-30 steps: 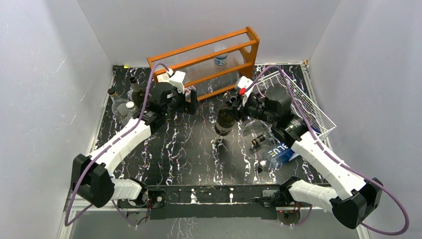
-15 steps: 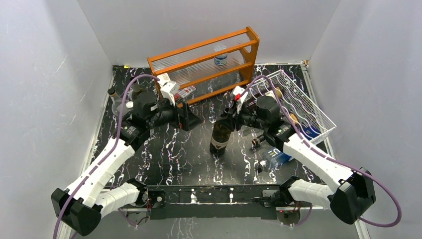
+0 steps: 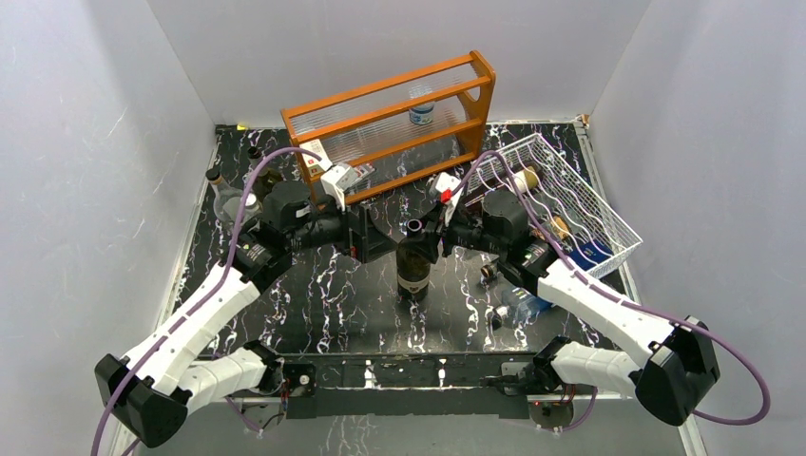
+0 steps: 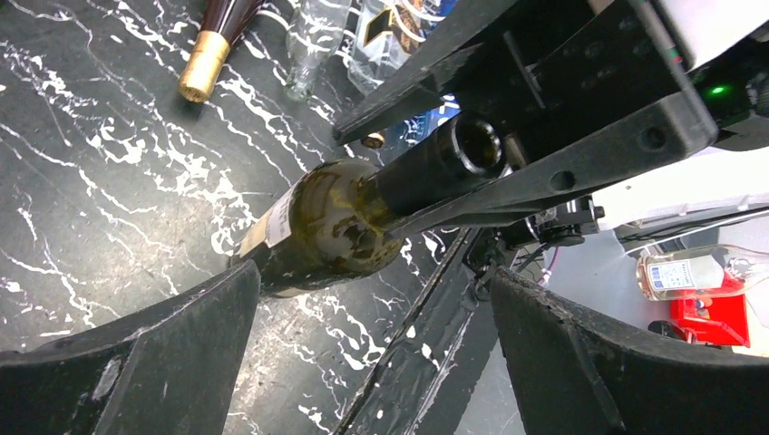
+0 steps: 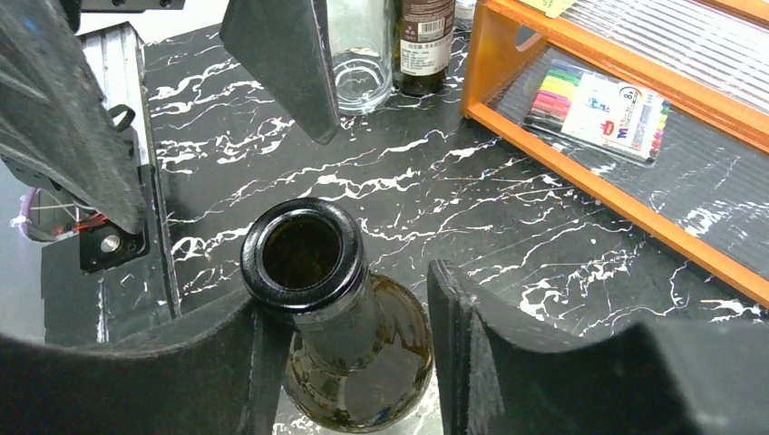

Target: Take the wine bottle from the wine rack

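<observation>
I've got the wine bottle [image 3: 413, 268] standing upright on the black marbled table [image 3: 323, 290], dead centre, well clear of the white wire wine rack [image 3: 580, 204] off to its right. The right gripper [image 3: 425, 230] is at the neck, just under the open mouth. On the right wrist view its jaws are apart around that neck: one finger [image 5: 195, 362] sits against the glass, while the other finger [image 5: 517, 353] shows a strip of tabletop between itself and the bottle. So it brackets the neck but isn't clamped. The left gripper [image 3: 373, 239] faces the bottle from the other side, near but not touching, jaws spread wide. Its wrist view frames the bottle's shoulder and label between them. The rack holds other bottles [image 3: 528, 177]. The orange wooden shelf [image 3: 399, 100] stands behind, at the back wall.
</observation>
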Robot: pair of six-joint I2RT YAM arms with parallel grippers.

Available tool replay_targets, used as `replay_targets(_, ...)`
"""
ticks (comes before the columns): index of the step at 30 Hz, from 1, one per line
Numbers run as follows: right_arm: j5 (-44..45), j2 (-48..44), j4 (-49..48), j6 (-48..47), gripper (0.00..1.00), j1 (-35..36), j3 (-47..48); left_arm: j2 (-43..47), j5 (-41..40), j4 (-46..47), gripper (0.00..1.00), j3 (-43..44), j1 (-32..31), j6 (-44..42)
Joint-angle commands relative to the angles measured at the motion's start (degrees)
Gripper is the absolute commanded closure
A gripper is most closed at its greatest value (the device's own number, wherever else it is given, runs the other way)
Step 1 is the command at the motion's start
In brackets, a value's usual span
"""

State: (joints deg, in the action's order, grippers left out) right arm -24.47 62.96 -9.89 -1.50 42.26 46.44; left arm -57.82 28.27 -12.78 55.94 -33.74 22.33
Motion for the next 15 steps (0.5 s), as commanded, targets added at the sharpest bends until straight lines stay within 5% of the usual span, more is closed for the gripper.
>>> replay_targets(1,-0.26,-1.85,-3.48,-0.38,0.34,0.21,2.08,0.29,0.47,1.67,0.02,3.22,-1.33,1.14)
replay_targets(7,0.77,-4.78,-0.25,-1.14,0.22,0.23,3.65,-0.14,-1.04,1.68,0.02,4.87,-3.93,1.75)
replay_targets(9,0.77,-6.11,2.03,-1.73,0.03,0.27,4.81,-0.31,-1.70,1.69,0.02,5.34,-4.88,1.84)
replay_targets(15,3.39,-12.96,11.90,-4.73,0.02,0.28,6.46,-1.35,-5.79,0.61,0.02,6.95,-7.58,0.28)
